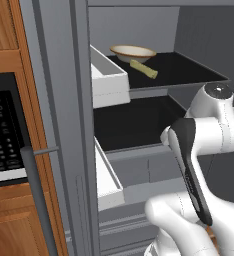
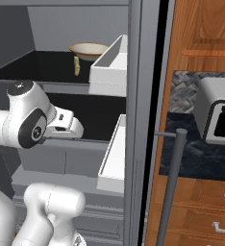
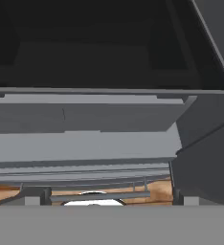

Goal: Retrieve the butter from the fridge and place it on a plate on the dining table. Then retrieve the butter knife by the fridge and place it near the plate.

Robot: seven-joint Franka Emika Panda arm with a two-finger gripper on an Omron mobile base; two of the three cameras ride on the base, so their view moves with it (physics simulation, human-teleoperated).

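Observation:
The fridge [image 1: 64, 125] stands with its doors open. On its upper dark shelf [image 1: 189, 67] lies the butter [image 1: 144, 69] [image 2: 77, 65], a pale yellow-green stick just in front of a beige bowl [image 1: 133, 52] [image 2: 89, 49]. My gripper [image 2: 68, 126] [image 3: 111, 201] hangs below that shelf, level with the lower dark compartment and facing into the fridge. It is open, its fingertips [image 3: 32, 200] stand far apart and nothing is between them. The plate, the dining table and the butter knife are out of view.
White door bins [image 1: 109, 82] [image 2: 109, 65] jut out beside the shelves on the open door. Grey drawer fronts [image 3: 85, 117] lie under the lower compartment. A black microwave [image 1: 4, 130] sits in wooden cabinets, and a toaster [image 2: 218, 117] stands on the counter past the door handle [image 2: 172, 182].

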